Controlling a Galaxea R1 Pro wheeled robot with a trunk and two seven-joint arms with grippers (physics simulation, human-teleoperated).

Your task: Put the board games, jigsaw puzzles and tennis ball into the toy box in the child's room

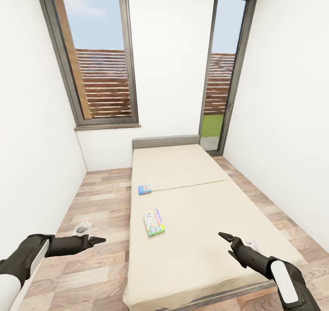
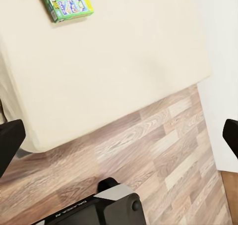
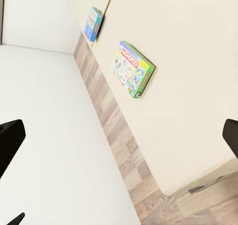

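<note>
Two board games lie on the beige bed (image 1: 192, 238). A green-edged one (image 1: 154, 223) rests near the bed's left side, and it also appears in the left wrist view (image 2: 69, 4) and the right wrist view (image 3: 133, 69). A smaller blue one (image 1: 145, 189) lies farther up by the left edge, seen too in the right wrist view (image 3: 92, 23). My left gripper (image 1: 98, 240) hovers open over the floor left of the bed, its dark fingers (image 2: 10, 140) wide apart. My right gripper (image 1: 225, 236) hangs open above the bed's near right part, fingers (image 3: 10, 138) spread.
The bed fills the middle of a narrow room with white walls on both sides. A tall window (image 1: 98, 55) and a glass door (image 1: 226, 73) stand at the far end. A small white-grey object (image 1: 82, 228) lies on the wood floor (image 1: 96, 197) left of the bed.
</note>
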